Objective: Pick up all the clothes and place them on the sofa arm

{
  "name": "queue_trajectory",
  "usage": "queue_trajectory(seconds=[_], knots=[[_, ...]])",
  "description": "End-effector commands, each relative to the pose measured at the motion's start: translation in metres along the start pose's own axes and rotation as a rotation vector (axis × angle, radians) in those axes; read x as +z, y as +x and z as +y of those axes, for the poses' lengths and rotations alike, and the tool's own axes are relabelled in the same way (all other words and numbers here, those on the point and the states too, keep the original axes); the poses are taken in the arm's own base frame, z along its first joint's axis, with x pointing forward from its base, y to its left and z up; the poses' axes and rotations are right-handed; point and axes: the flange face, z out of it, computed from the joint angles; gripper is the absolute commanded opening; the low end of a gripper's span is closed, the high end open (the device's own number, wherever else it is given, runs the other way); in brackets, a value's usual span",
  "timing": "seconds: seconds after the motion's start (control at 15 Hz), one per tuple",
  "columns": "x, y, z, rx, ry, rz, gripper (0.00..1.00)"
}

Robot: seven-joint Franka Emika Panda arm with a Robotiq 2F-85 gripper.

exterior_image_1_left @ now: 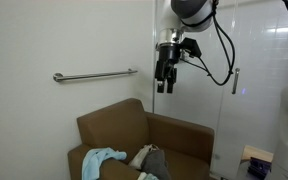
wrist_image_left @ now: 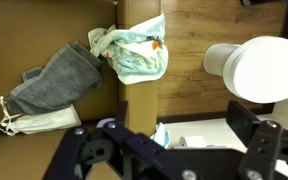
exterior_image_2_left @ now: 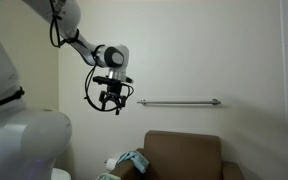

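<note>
Several clothes (exterior_image_1_left: 104, 157), a grey garment (wrist_image_left: 59, 80) among them, are piled on the armchair (exterior_image_1_left: 114, 125); the claw (exterior_image_1_left: 165, 88) is held high above, spread wide, nothing gripped

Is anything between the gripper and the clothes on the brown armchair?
Nothing visible. The open gripper hangs in free air high above the brown upholstered armchair, with the light blue garment and dark grey garment lying exposed below.
</note>
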Motion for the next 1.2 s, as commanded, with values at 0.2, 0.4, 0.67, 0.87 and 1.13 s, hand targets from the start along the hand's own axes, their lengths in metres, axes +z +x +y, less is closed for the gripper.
queue_trajectory(seconds=[0.2, 0.4, 0.67, 0.87, 1.13], knots=[[0.000, 0.000, 0.000, 0.000, 0.000, -0.001, 1.00], [0.006, 0.020, 0.002, -0.027, -0.034, 0.001, 1.00], [0.037, 0.084, -0.001, -0.094, -0.107, -0.025, 1.00], [0.084, 0.121, -0.008, -0.174, -0.106, -0.150, 1.00], [0.149, 0.128, -0.010, -0.307, -0.020, -0.259, 1.00]])
